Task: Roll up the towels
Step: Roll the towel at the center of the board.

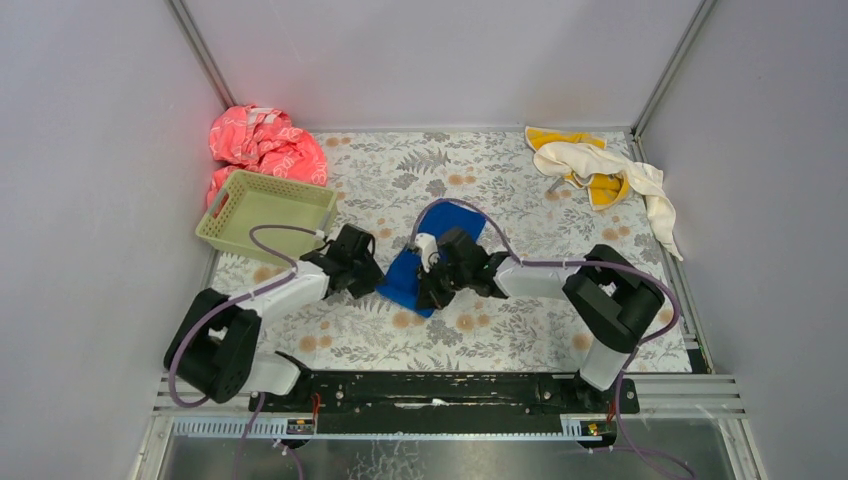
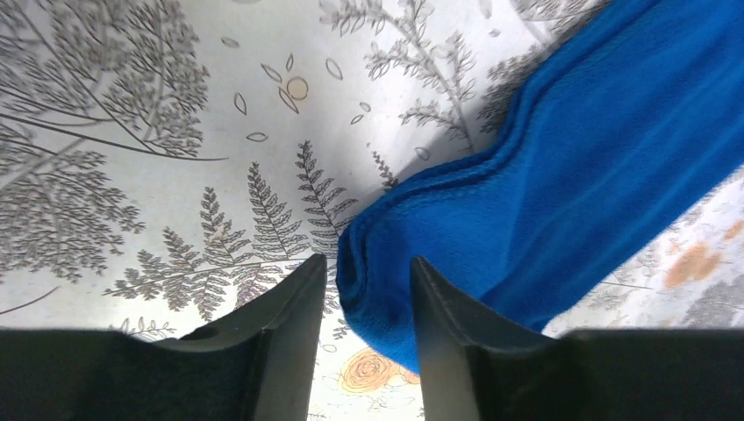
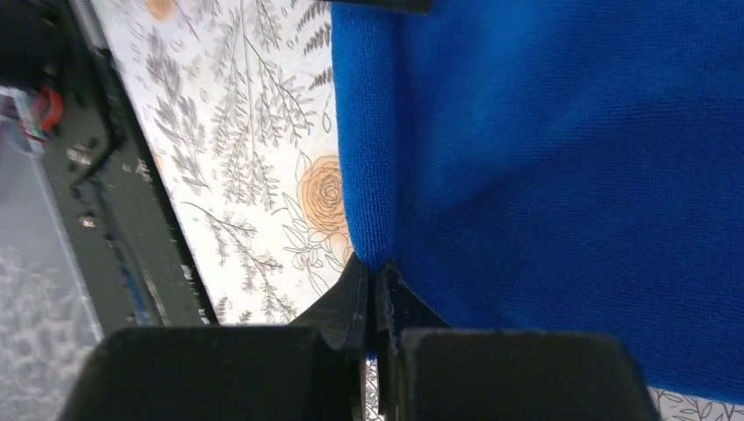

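Enclosure: plain pale grey walls [image 1: 420,60] on three sides, joined at the back corners by slanted aluminium struts [image 1: 203,55]. Surface [image 1: 400,170] is covered in a white sheet printed with grey ferns and orange roses. Black mounting plate [image 1: 450,390] runs along the near edge. Lighting is even, shadows soft.

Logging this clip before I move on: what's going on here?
Both arms are working on the blue towel in the middle of the table. The right tool is pinched shut on its edge. The left tool is open, with a folded corner of the towel between its fingers. The towel looks folded, not rolled. The cream towel and yellow towel lie heaped in the far right corner.
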